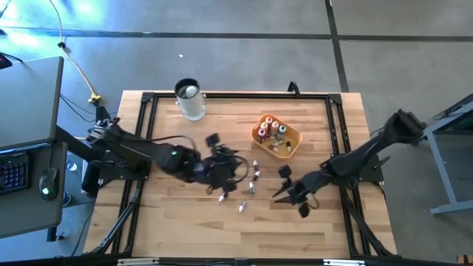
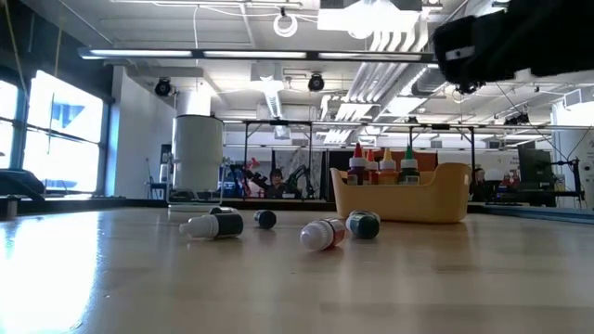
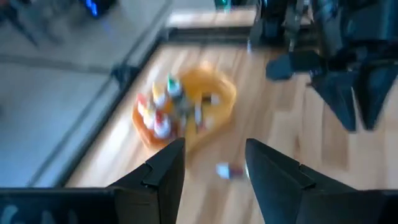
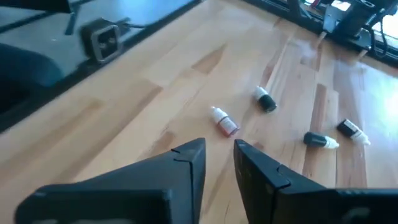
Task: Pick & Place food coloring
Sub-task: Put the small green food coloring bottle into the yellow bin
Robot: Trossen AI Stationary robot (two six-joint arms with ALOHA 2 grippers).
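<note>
Several small food coloring bottles lie on their sides on the wooden table, among them one [image 1: 256, 176], one [image 1: 222, 196] and one [image 1: 242, 207]. In the low view they show as bottle [image 2: 212, 225] and bottle [image 2: 323, 234]. More bottles stand upright in the orange-yellow tray [image 1: 294, 140]. My left gripper [image 1: 222, 159] hovers open to the left of the loose bottles; in its wrist view the left gripper [image 3: 214, 155] looks past a lying bottle [image 3: 229, 170] toward the tray [image 3: 217, 109]. My right gripper [image 1: 290, 191] hovers to their right, open by a narrow gap [image 4: 219, 149], holding nothing.
A tall white canister [image 1: 190, 98] with a dark rim stands near the table's far edge, left of the tray. A black frame [image 1: 148, 100] runs around the tabletop. Bare wood lies along the near edge [image 1: 192, 229]. The right gripper [image 2: 510, 42] hangs high in the low view.
</note>
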